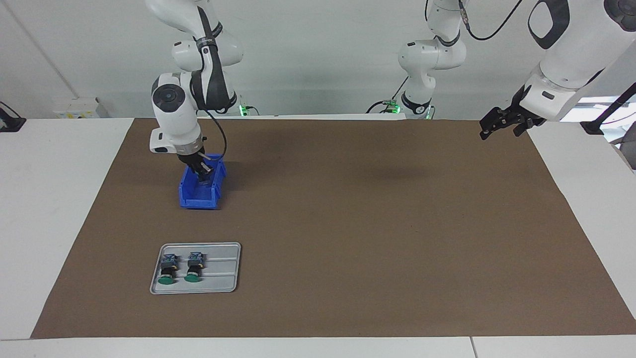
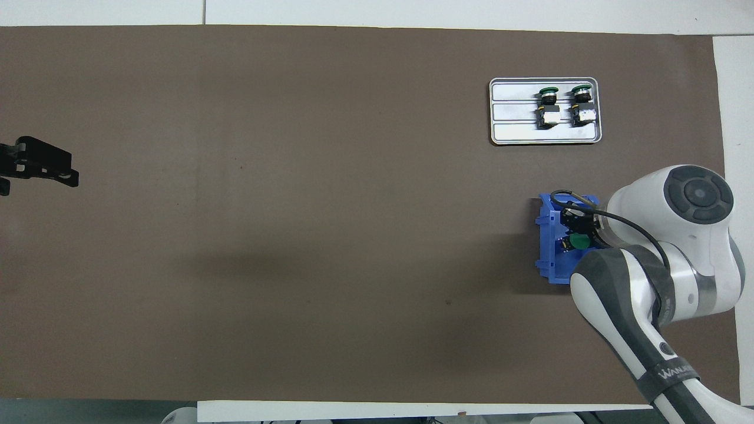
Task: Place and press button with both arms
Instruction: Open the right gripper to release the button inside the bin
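My right gripper (image 1: 204, 171) (image 2: 574, 231) hangs in the mouth of a blue bin (image 1: 192, 200) (image 2: 550, 266), shut on a button (image 2: 578, 240) whose green cap shows from above. Two more buttons (image 1: 167, 271) (image 1: 194, 269) lie side by side on a grey tray (image 1: 221, 279) (image 2: 511, 132), farther from the robots than the bin, their green caps pointing away from the robots. My left gripper (image 1: 501, 124) (image 2: 36, 166) waits open in the air over the mat's edge at the left arm's end of the table, holding nothing.
A brown mat (image 1: 372, 233) covers most of the white table. The bin and the tray both stand toward the right arm's end. The right arm's elbow and forearm (image 2: 660, 282) overhang the bin's nearer side.
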Controlling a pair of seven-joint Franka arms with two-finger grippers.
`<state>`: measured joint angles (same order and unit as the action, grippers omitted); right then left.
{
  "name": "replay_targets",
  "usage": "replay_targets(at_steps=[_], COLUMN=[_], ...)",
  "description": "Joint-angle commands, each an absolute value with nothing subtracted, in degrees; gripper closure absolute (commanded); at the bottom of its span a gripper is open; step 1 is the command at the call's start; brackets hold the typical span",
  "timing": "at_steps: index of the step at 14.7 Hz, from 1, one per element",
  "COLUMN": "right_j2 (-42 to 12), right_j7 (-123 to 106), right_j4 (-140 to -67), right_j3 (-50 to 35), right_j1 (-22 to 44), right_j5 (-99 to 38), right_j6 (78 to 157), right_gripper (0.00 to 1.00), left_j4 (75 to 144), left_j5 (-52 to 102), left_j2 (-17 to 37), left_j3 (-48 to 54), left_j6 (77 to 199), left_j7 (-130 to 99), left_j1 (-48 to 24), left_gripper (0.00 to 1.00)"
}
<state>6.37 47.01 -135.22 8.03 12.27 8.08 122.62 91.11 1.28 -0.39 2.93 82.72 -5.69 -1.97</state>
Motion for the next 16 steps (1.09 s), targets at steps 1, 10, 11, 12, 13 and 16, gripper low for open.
replay_targets(at_steps=[1, 10, 11, 12, 13, 16], right_j2=[8.26, 8.17, 8.17, 8.17, 8.26, 8.44], right_j7=[45.62, 45.7, 45.7, 45.7, 45.36, 38.35], right_j4=[-136.93, -136.85, -136.76, -136.41, -135.19, -128.61], right_j3=[7.65, 7.65, 7.65, 7.65, 7.65, 7.65], right_j1=[11.34, 11.43, 11.43, 11.51, 11.69, 11.43], right_j5=[8.35, 8.44, 8.44, 8.44, 8.61, 8.61], right_j6=[123.84, 123.75, 123.66, 123.4, 122.79, 117.1], right_gripper=[0.63, 0.26, 0.25, 0.24, 0.22, 0.18], left_j4=[92.11, 92.11, 92.11, 92.11, 92.11, 92.11], left_j5=[1.67, 1.67, 1.76, 1.67, 1.67, 1.67], left_j2=[-1.41, -1.41, -1.41, -1.32, -1.41, -1.41], left_j3=[2.72, 2.72, 2.72, 2.72, 2.72, 2.72], left_j6=[82.44, 82.44, 82.44, 82.44, 82.44, 82.44], left_j7=[-5.8, -5.8, -5.8, -5.8, -5.8, -5.8], left_j1=[-1.93, -1.93, -1.93, -1.93, -1.93, -1.93], left_gripper=[0.0, 0.0, 0.0, 0.0, 0.0, 0.0])
